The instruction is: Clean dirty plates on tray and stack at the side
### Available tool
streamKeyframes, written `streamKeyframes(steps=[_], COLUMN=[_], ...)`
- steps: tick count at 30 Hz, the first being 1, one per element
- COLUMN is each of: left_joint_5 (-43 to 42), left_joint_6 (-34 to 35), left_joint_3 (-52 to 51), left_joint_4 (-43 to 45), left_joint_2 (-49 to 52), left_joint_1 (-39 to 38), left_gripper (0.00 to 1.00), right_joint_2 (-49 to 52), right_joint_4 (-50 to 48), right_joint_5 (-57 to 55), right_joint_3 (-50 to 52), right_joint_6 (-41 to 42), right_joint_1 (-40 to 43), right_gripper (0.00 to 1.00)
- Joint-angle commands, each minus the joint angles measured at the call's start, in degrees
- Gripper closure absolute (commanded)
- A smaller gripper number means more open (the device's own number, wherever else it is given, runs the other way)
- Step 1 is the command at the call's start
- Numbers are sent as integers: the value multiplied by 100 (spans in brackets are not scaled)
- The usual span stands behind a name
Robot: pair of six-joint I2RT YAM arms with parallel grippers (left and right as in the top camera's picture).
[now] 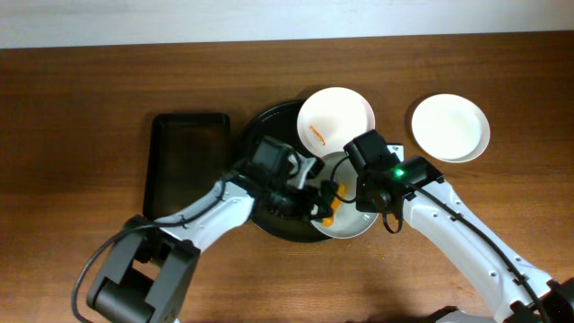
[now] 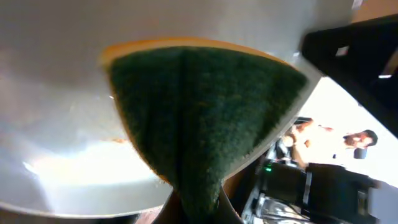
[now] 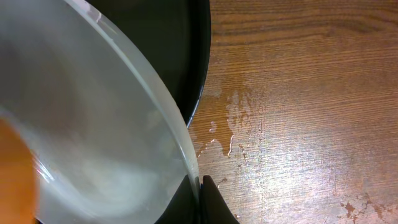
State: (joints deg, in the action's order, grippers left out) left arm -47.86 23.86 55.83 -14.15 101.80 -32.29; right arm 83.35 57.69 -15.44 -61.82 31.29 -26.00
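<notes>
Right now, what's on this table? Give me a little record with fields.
round tray: black, central
scrubbed plate: over tray's near right edge
smeared plate: on tray's far rim, orange mark
third plate: on table, right of tray, no smears seen
sponge: green, pressed on scrubbed plate
left jaws: shut on sponge
right jaws: shut on scrubbed plate's rim
rectangular tray: left of round tray
wet patch: on table beside round tray

The left arm and the right arm are wearing white shells with black joints and thin black cables, and 1 green light is glowing on the right wrist.
</notes>
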Motion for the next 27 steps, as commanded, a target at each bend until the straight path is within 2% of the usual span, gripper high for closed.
streamKeyframes(steps=[1, 6, 9, 18, 23, 27], left_joint_5=[1095, 2846, 3303, 4656, 5565, 5974], left_joint_6=[188, 190, 229, 225, 225, 225], left_joint_3=[76, 68, 68, 68, 68, 68], left_joint_4=[42, 374, 651, 911, 1650, 1871], left_joint_2=[55, 188, 439, 846, 846, 846], left_joint_1=[-385, -1003, -1217, -1217, -1217, -1217], left_gripper=[100, 100, 100, 100, 100, 100], right_joint_2=[-9, -9, -9, -9, -9, -9], right_joint_4=[0, 0, 2, 0, 4, 0], right_joint_5=[44, 179, 238, 302, 302, 341], right_joint_3=[-17, -17, -17, -17, -17, -17], right_joint_6=[61, 72, 72, 50, -103, -227], right_joint_1=[-28, -28, -28, -31, -31, -31], right_gripper=[96, 96, 96, 96, 96, 96])
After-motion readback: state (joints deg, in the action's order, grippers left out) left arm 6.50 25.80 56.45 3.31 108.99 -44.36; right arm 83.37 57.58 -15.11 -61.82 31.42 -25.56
